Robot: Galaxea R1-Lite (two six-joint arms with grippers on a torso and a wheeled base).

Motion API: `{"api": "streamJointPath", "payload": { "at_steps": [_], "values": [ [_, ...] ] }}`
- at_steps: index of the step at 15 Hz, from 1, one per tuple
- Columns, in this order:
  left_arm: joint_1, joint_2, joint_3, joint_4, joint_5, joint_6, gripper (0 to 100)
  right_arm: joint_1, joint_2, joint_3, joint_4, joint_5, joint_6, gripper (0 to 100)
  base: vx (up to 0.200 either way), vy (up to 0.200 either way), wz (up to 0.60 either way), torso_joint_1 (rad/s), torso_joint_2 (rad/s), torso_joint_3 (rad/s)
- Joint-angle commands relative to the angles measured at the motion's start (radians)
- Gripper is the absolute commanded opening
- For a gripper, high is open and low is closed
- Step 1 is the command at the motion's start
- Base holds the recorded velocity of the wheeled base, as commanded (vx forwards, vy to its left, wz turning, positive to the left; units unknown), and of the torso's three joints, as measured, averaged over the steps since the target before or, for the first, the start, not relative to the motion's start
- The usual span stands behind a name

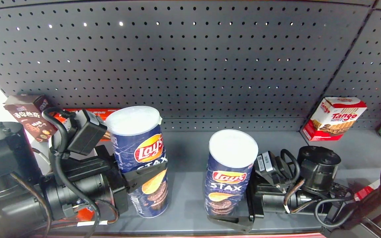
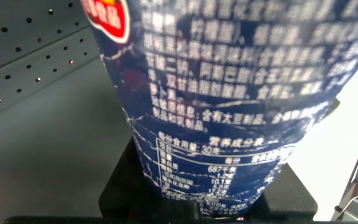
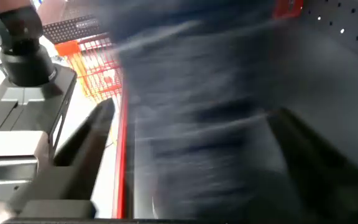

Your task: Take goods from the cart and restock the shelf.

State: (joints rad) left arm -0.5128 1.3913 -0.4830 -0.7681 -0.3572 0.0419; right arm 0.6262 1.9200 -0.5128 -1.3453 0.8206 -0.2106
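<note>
Pointing lid-up, axes vertical: left can (image 1: 141, 155), right can (image 1: 231, 165), only the left clamped in jaws.

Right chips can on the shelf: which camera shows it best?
Head view. The right can shows whole there, upright on the shelf, from white lid to base. The right wrist view has the same can close up, as a dark blur with no detail. The left wrist view shows the left can instead.

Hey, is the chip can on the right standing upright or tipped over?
Upright: the chip can has its white lid up and base down at the shelf.
</note>
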Motion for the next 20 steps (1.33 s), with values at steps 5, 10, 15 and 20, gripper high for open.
{"api": "streamJointPath", "payload": {
  "at_steps": [5, 10, 15, 20],
  "values": [
    [0.000, -0.001, 0.001, 0.000, 0.000, 0.000, 0, -0.025, -0.141, 0.079, 0.003, -0.001, -0.001, 100, 0.000, 0.000, 0.00, 0.000, 0.00, 0.000],
    [-0.001, -0.005, 0.000, 0.000, 0.000, 0.000, 0, -0.135, -0.395, 0.163, 0.083, -0.006, 0.005, 100, 0.000, 0.000, 0.00, 0.000, 0.00, 0.000],
    [0.010, -0.037, 0.003, 0.000, 0.001, -0.002, 0, -0.212, -0.691, 0.198, 0.209, -0.215, 0.062, 100, 0.000, 0.000, 0.00, 0.000, 0.00, 0.000],
    [0.036, -0.101, 0.053, 0.000, 0.000, 0.003, 0, -0.204, -1.116, 0.401, 0.460, -0.575, 0.083, 100, 0.000, 0.000, 0.00, 0.000, 0.00, 0.000]
  ]
}}
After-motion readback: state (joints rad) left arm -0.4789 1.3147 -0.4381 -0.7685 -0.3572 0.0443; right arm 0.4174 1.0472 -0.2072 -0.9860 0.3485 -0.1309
